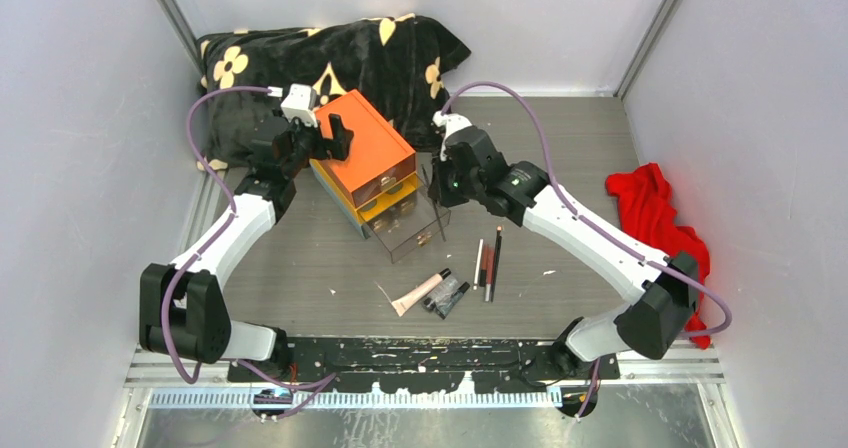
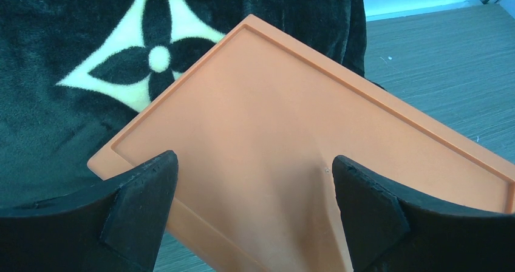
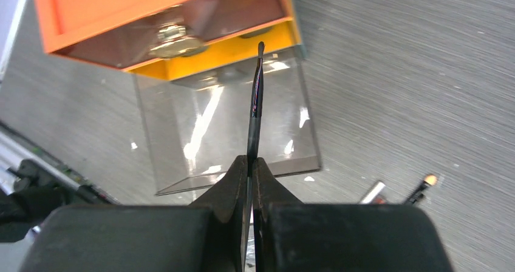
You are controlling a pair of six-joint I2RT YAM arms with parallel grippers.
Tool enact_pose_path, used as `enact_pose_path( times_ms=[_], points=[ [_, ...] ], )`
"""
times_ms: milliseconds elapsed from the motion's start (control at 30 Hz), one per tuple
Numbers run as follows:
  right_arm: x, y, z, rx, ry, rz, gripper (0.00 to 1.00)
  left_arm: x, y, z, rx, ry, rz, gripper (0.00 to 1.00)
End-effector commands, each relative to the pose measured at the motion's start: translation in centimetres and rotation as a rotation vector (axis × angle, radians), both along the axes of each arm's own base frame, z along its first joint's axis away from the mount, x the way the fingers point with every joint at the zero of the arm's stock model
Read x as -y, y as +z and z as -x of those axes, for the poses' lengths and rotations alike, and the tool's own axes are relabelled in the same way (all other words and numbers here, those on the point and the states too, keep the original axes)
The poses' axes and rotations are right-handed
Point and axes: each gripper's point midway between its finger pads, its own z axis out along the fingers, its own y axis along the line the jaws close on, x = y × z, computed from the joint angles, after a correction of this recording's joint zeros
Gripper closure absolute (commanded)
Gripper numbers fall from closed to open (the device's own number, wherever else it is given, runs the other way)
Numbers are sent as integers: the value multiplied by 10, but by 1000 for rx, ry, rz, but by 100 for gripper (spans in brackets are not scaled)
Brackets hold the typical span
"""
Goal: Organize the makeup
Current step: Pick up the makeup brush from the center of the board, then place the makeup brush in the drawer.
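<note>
Right hand [image 3: 249, 163] was clenched on a thin, dark makeup pencil [image 3: 255, 102]: light, stiff, probably slippery, pinched near its middle. Its tip pointed to 12 o'clock above the clear plastic pulled-out drawer [image 3: 159, 163] of the orange box [image 3: 109, 5], whose walls left narrow room. Left hand [image 2: 252, 163] hung released over the box's lid [image 2: 273, 108].

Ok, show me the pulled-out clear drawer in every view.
Top external: the clear drawer is at centre, sticking out of the orange box toward the arms' bases.
Left wrist: not in it; only the orange box's top shows.
Right wrist: centre, under the thin black pencil clamped in the right gripper.
Shared landmark: the orange box, in all three views.
</note>
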Motion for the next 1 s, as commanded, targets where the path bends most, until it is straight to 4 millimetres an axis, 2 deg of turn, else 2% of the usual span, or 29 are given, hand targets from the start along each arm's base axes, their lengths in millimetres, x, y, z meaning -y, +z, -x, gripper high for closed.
enact_pose_path(
  times_ms=[0,100,233,400,800,967],
  points=[
    [-32,18,4,25,75,-99,99,-14,-90,37,-347,55,-22,2],
    [-43,3,5,-4,91,-128,99,-14,-89,37,-345,52,-25,2],
    [-57,-2,10,-41,120,-160,99,-15,-90,38,-348,53,-33,2],
    [-63,-4,7,-53,115,-171,99,-16,-88,38,-345,54,-32,2],
    [-74,-26,3,-103,85,-208,99,-16,-91,37,-349,53,-43,2],
    [-80,-29,7,-137,96,-237,99,-17,-92,38,-351,55,-49,2]
  ],
)
